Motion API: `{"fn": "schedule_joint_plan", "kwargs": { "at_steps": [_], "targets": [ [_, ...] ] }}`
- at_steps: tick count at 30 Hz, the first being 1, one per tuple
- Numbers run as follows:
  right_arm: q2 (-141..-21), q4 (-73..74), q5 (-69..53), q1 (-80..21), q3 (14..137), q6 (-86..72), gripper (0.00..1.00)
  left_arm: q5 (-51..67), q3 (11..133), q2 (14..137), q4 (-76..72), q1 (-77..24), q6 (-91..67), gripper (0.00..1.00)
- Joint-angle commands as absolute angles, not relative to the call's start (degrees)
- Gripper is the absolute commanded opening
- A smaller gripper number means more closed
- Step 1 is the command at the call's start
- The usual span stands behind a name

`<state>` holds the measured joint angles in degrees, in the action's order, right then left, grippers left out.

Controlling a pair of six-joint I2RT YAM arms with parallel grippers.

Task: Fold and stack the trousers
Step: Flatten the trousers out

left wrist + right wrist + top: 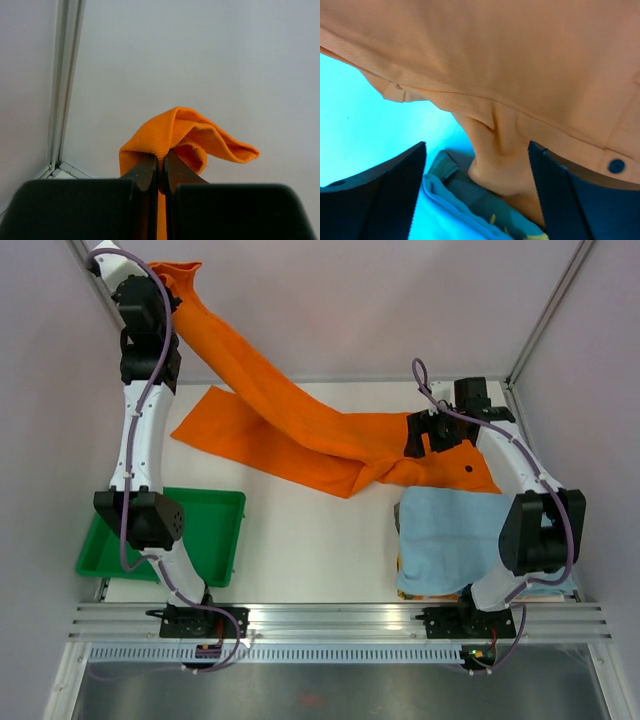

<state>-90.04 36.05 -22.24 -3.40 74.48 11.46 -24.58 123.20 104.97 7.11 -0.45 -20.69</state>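
Orange trousers (300,430) across white table (320,545), pale walls (400,300)

One trousers (300,430), one tray (215,530), one stack of cloths

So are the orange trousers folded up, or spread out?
Spread out, not folded. The trousers lie long across the table with legs apart, and the left tool, shut, holds one leg's end up high.
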Motion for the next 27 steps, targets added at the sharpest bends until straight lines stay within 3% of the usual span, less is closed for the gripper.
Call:
{"fn": "schedule_joint_plan", "kwargs": {
  "at_steps": [1,4,8,12,20,27],
  "targets": [
    [-97.4,45.1,-30.7,-3.5,85.3,12.7,0.93,-21.4,122.2,106.3,5.1,-0.1,-20.7,0.02],
    [-99.7,40.9,-26.8,-2.8,88.1,8.5,0.98,-22.2,121.4,107.6,5.6,-0.1,-19.8,0.02],
    [-104.3,28.8,-10.8,2.9,90.6,-2.9,0.98,-22.6,120.4,107.9,5.1,-0.1,-18.2,0.02],
    [-108.9,22.0,-2.1,6.5,91.8,-7.9,0.98,-21.7,120.2,108.5,4.8,-0.1,-17.3,0.02],
    [-126.0,24.1,3.3,7.6,103.2,-4.3,0.98,-21.4,120.7,111.2,4.0,1.6,-15.4,0.02],
    [-133.3,24.3,5.2,7.6,109.1,-4.0,0.94,-22.1,120.6,114.6,3.1,1.8,-14.7,0.02]
  ]
}}
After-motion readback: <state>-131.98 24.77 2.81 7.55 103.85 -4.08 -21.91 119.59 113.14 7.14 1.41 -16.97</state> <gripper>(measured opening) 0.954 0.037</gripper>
